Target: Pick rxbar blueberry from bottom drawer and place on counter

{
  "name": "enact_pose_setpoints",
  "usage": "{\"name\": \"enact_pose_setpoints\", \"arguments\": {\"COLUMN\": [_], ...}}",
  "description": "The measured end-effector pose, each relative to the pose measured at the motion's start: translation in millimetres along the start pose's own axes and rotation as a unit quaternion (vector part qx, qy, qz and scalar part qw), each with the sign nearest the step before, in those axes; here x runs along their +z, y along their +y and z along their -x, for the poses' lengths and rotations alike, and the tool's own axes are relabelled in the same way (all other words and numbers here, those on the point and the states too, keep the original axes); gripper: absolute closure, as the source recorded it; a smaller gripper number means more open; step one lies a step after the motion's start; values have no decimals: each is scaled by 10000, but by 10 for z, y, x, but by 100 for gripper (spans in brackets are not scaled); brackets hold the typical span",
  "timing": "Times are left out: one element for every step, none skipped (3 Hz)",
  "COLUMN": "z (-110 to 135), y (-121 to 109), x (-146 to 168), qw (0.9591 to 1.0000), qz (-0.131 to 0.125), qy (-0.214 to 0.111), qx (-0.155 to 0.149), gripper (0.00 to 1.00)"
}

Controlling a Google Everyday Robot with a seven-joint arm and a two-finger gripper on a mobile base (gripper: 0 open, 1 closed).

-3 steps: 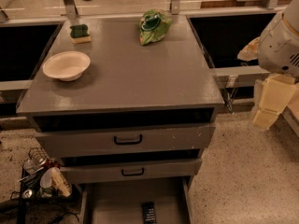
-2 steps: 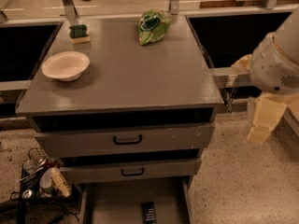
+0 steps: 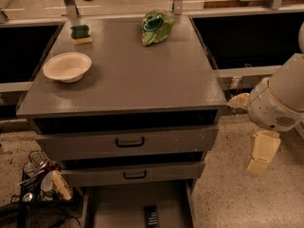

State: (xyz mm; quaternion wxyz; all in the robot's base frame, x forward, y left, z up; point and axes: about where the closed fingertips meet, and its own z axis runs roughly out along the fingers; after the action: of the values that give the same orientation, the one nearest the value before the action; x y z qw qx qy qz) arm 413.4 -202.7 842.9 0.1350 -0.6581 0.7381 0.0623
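Observation:
The rxbar blueberry (image 3: 151, 216) is a small dark bar lying flat in the bottom drawer (image 3: 118, 208), which is pulled open at the foot of the grey cabinet. The bar sits near the drawer's middle, partly cut off by the lower edge of the view. The counter (image 3: 128, 75) is the cabinet's broad grey top. My gripper (image 3: 262, 152) hangs at the far right, below the white arm housing (image 3: 280, 99). It is beside the cabinet's right side, at the height of the upper drawers, well above and to the right of the bar. It holds nothing that I can see.
A white bowl (image 3: 67, 66), a green chip bag (image 3: 156, 26) and a green-and-yellow sponge (image 3: 80, 33) lie on the counter. Two closed drawers with black handles (image 3: 129, 142) are above the open one. A wire rack of utensils (image 3: 40, 179) stands on the floor at the left.
The arm and gripper have moved down and a little left, closer to the cabinet's right side. The bar, drawer and counter items have not moved.

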Motion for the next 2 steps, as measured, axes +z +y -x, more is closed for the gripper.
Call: {"name": "enact_pose_setpoints", "arguments": {"z": [-101, -101], "y": [55, 54], "x": [198, 203], "qw": [9997, 9997], "qz": [224, 228], "qy": [-79, -80], "qx": [-74, -81], "gripper": [0, 0]}}
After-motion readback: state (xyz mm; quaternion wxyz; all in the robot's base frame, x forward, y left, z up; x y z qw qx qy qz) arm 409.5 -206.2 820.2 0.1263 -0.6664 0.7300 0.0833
